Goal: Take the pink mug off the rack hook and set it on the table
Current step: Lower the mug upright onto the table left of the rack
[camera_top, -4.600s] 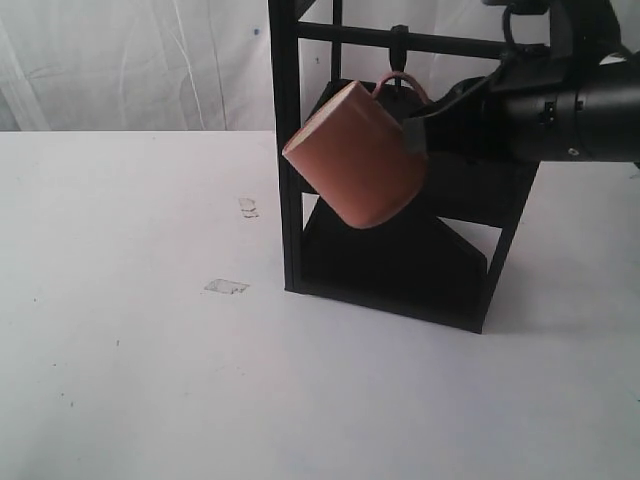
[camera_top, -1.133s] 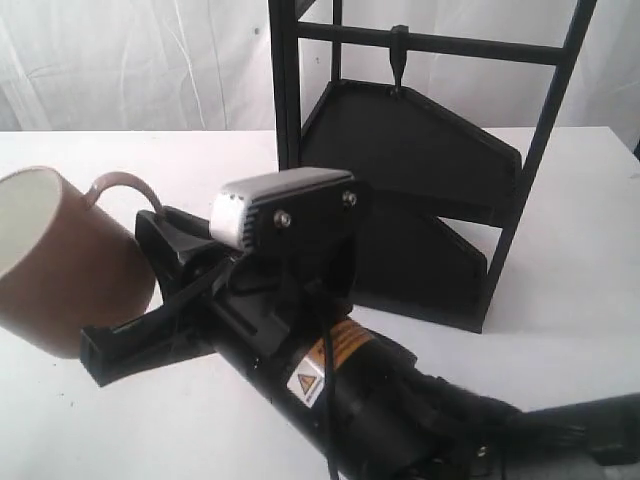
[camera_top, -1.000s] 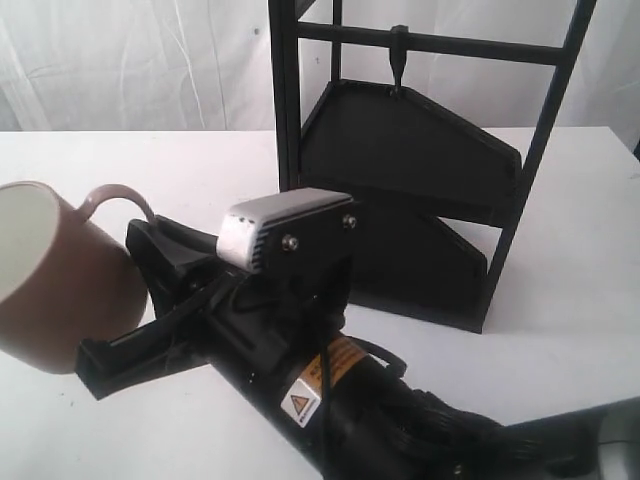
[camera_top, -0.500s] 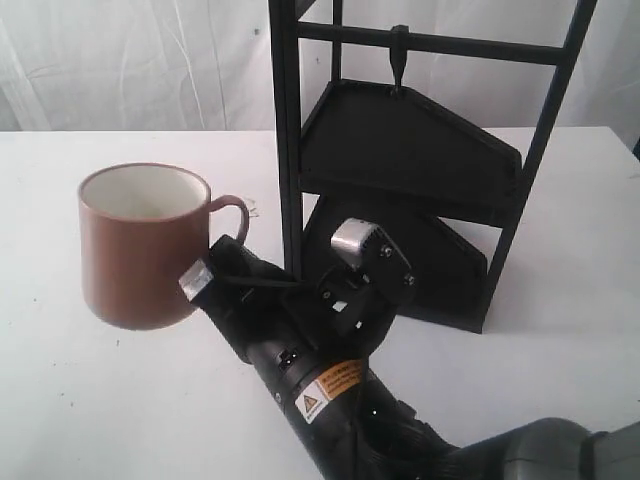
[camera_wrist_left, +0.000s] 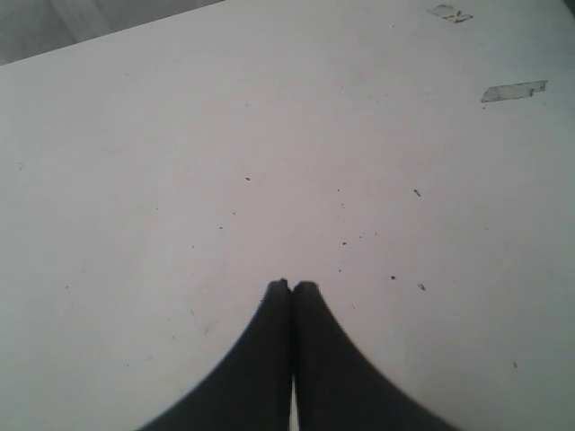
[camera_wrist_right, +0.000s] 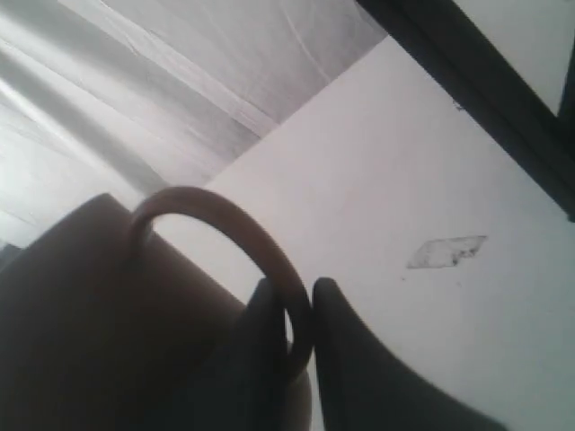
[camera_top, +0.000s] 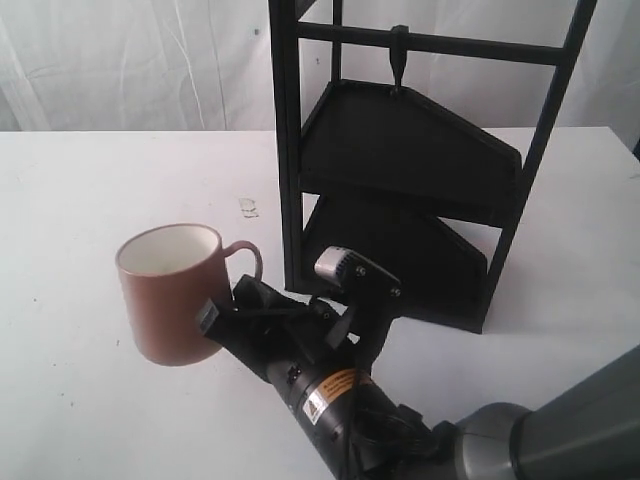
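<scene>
The table (camera_top: pixel 80 180) fills most of the exterior view, and the rack (camera_top: pixel 287 150) stands on it, right of centre and reaching the top edge. The mug (camera_top: pixel 165 300) is upright in the lower left of that frame, mouth up and well apart from the rack. Its base is still clear of the table. The right gripper (camera_top: pixel 232 305) comes in from the lower right and clamps the mug's thin handle (camera_wrist_right: pixel 216 211); the right wrist view shows its two fingers pinching the loop. The hook (camera_top: pixel 399 55) at the top of the rack hangs bare. The left gripper (camera_wrist_left: pixel 292 287) hovers over bare table, fingers pressed together on nothing.

We judge the lift-off done and the set-down in hand. The next move calls for easing the mug down until its base rests flat, then letting go of the handle and backing off without snagging the loop.
</scene>
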Robot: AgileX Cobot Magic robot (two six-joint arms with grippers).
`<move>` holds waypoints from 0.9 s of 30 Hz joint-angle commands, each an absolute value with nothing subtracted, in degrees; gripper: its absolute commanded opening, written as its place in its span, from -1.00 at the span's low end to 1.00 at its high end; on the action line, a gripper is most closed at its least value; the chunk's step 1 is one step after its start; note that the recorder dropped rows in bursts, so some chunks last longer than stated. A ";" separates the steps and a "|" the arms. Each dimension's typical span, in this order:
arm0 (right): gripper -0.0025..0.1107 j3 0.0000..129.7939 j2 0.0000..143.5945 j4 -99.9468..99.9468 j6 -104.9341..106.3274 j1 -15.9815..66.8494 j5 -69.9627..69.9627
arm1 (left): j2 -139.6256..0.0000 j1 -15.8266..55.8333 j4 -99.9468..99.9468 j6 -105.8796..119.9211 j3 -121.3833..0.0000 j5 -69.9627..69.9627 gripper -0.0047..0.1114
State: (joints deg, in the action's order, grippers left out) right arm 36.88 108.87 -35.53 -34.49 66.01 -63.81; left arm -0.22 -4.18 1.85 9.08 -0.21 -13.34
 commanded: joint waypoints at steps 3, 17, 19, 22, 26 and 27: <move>-0.96 36.60 108.75 -34.67 -27.66 64.44 -65.75 | 0.00 -3.83 2.25 8.99 0.00 -13.32 -0.92; -0.96 39.24 114.56 -32.34 -18.25 63.91 -69.96 | 0.00 -3.83 2.25 8.99 0.00 -13.32 -0.92; -0.96 39.52 115.13 -31.34 -18.40 63.91 -69.96 | 0.00 -3.83 2.25 8.99 0.00 -13.32 -0.92; -0.96 39.59 115.51 -31.27 -20.59 63.91 -69.96 | 0.00 -3.83 2.25 8.99 0.00 -13.32 -0.92; -0.96 39.59 115.51 -32.30 -27.71 63.91 -69.96 | 0.00 -3.83 2.25 8.99 0.00 -13.32 -0.92; -0.96 39.59 115.51 -32.78 -27.57 63.91 -69.96 | 0.00 -3.83 2.25 8.99 0.00 -13.32 -0.92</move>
